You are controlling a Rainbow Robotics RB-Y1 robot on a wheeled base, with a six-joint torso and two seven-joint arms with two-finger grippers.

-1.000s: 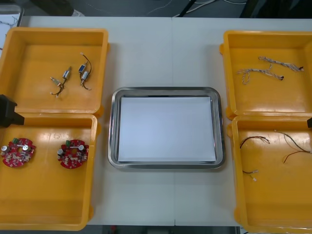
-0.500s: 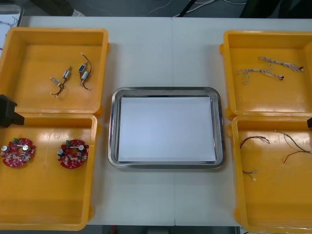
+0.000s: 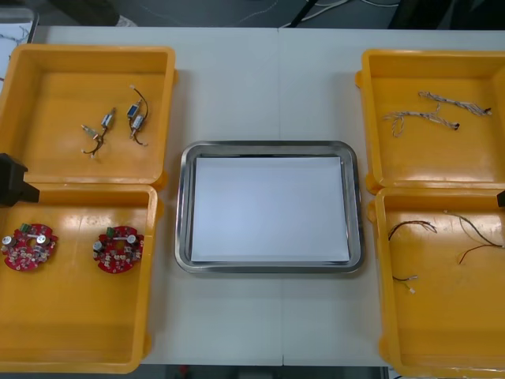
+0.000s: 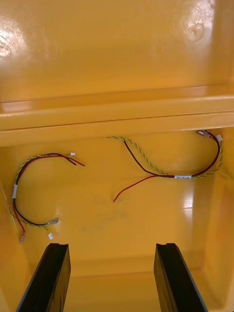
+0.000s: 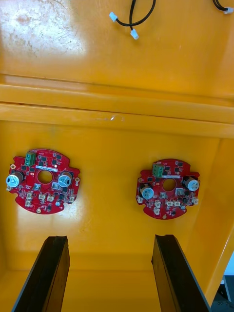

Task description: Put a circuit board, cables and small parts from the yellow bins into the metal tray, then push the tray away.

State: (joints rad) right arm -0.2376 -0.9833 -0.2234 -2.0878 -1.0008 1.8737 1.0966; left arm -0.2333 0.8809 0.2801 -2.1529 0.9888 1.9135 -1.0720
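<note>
- Tray (image 3: 268, 148), front view: it lies between the two pincers and well apart from both. It is white inside and holds nothing, so I'd judge no item has gone in.
- Same view: boards (image 3: 118, 249), small parts (image 3: 118, 122), twisted cables (image 3: 426, 114) and red and yellow cables (image 3: 412, 226) all lie in the bins (image 3: 47, 87).
- Left wrist view: left pincer (image 5: 109, 273) is spread wide and grips nothing. It hangs over the board bin, with one board (image 5: 43, 180) ahead of one finger and the other board (image 5: 167, 187) ahead of the other. Neither is touched.
- Right wrist view: right pincer (image 4: 112, 278) is spread wide too and is empty, hanging over the bin of red and yellow cables. One cable (image 4: 165, 174) runs ahead, from the gap out past one finger. Another (image 4: 19, 195) lies ahead of the other finger, toward its outer side.
- By my reckoning all of the job is left: board, cables and parts to move, then the push.
</note>
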